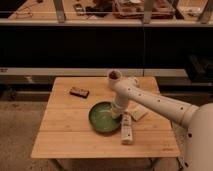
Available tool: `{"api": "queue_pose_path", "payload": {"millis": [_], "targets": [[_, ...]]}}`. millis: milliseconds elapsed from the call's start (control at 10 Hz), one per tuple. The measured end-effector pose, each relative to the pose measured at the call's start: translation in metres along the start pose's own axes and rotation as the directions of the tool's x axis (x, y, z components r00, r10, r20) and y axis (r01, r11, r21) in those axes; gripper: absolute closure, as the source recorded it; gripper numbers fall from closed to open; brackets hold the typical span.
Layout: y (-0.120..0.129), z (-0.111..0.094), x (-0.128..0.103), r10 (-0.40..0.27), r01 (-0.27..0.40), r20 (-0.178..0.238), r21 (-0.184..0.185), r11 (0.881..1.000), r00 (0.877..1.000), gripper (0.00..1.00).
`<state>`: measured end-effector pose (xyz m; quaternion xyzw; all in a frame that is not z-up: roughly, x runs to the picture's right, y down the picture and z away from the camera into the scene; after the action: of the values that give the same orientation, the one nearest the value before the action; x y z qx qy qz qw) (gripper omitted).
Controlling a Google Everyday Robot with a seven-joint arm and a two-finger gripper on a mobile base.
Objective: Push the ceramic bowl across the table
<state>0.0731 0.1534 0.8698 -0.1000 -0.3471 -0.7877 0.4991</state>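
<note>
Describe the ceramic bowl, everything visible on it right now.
The ceramic bowl is a wide, shallow, round dish, glossy green with a darker rim and faint pale marks inside. It sits upright on the table, near the middle, slightly toward the front. The gripper reaches down at its right inner edge, apparently touching the rim. A pale oblong object lies close by its right side; another pale, flat piece lies just beyond it.

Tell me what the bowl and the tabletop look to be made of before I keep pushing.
The ceramic bowl looks like glazed ceramic: glossy green with a darker rim and light catching its inside. The table looks like bamboo or light wood, matte, with lengthwise plank lines. The gripper sits at the bowl's right inner edge, with the white arm reaching in from the right.
</note>
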Motion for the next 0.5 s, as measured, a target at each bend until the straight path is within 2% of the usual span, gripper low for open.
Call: {"api": "queue_pose_path", "payload": {"millis": [500], "targets": [[0.057,-0.009,-0.052,0.085,-0.079,0.070,-0.095,0.992,0.994,1.00]]}}
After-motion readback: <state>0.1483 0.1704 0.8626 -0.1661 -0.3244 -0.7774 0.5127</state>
